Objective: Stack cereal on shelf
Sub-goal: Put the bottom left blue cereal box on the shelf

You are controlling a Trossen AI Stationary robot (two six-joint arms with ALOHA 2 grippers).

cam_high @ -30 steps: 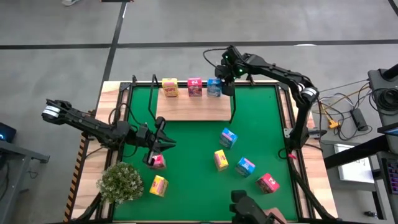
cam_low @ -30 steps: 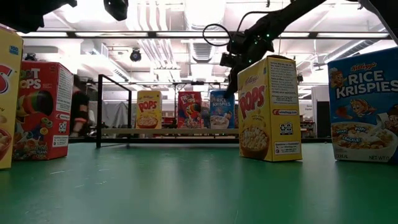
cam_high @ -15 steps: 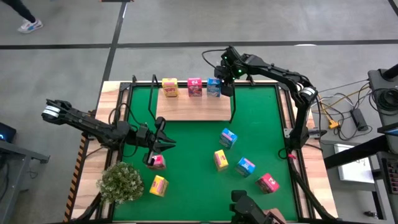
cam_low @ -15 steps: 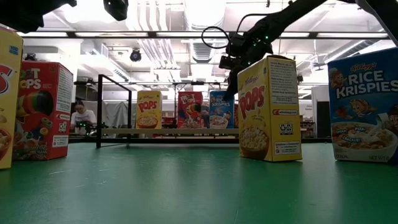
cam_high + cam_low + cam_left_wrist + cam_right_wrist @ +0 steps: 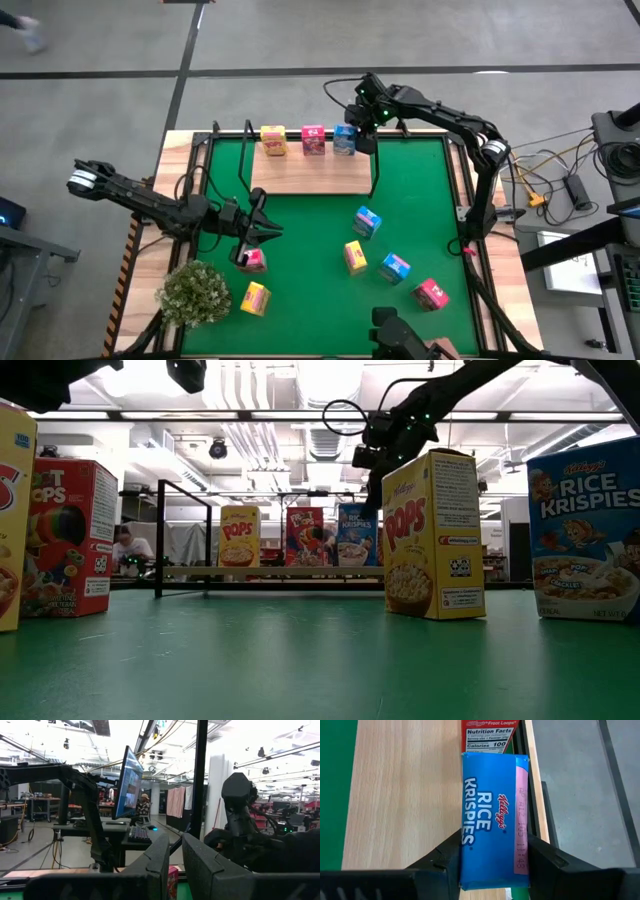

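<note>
Your right wrist view alone shows the grip: the right pincer (image 5: 492, 865) has 1 dark finger on each side of the blue Rice Krispies carton (image 5: 493, 817), grasping it as it stands on the pale, grained wooden shelf (image 5: 405, 790), with the red Froot Loops carton (image 5: 489, 736) just beyond. From overhead you see that blue carton at the end of a row of 3 along the shelf's far edge. Your left pincer (image 5: 262, 232) sits over a pink-red carton (image 5: 252, 259) on the green mat (image 5: 300, 240); its fingers are nearly clenched, and no grip is visible. The glossy cardboard cartons are box-shaped.
</note>
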